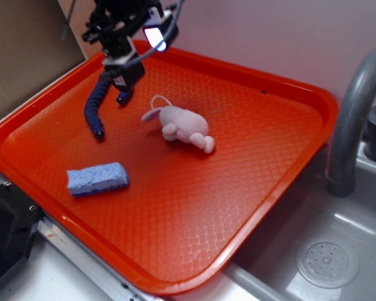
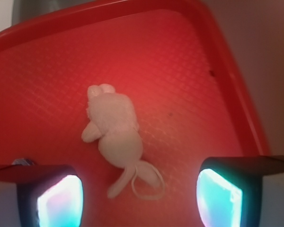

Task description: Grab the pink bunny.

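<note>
The pink bunny [image 1: 182, 124] lies on its side near the middle of the orange tray [image 1: 257, 144], its white string loop toward the back left. My gripper [image 1: 121, 80] hovers above the tray's back left part, left of the bunny and apart from it. In the wrist view the bunny [image 2: 114, 127] lies ahead of my gripper [image 2: 139, 201], whose jaws stand wide apart with nothing between them. Its ear and string loop [image 2: 146, 187] point toward the gap.
A dark blue segmented worm toy [image 1: 95, 108] lies just below and left of my gripper. A light blue sponge [image 1: 98, 178] rests near the tray's front left. A grey faucet [image 1: 354, 119] and sink basin [image 1: 329, 263] stand to the right.
</note>
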Available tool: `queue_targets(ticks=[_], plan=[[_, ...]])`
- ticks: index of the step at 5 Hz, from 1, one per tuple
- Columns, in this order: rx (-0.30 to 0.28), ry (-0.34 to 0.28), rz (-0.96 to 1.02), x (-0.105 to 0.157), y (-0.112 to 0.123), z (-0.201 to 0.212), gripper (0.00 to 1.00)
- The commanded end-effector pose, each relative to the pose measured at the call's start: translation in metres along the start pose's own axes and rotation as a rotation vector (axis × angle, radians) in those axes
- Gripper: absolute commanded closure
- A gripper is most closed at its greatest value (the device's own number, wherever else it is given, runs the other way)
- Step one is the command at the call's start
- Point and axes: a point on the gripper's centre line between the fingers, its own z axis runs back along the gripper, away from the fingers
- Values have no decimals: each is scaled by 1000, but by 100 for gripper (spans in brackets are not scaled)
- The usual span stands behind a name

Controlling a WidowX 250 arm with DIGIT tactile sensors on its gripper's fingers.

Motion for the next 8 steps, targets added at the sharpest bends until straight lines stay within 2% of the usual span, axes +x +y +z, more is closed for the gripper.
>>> queue_targets(ticks=[1, 3, 4, 6, 7, 8], plan=[[10, 55, -75, 7, -2, -22, 0], [-34, 90, -243, 15, -28, -43, 0], [-66, 107, -236, 13, -32, -52, 0], [-60, 226, -192, 16, -35, -74, 0], [-64, 240, -198, 19, -40, -80, 84], [-47, 240, -165, 19, -42, -79, 100]])
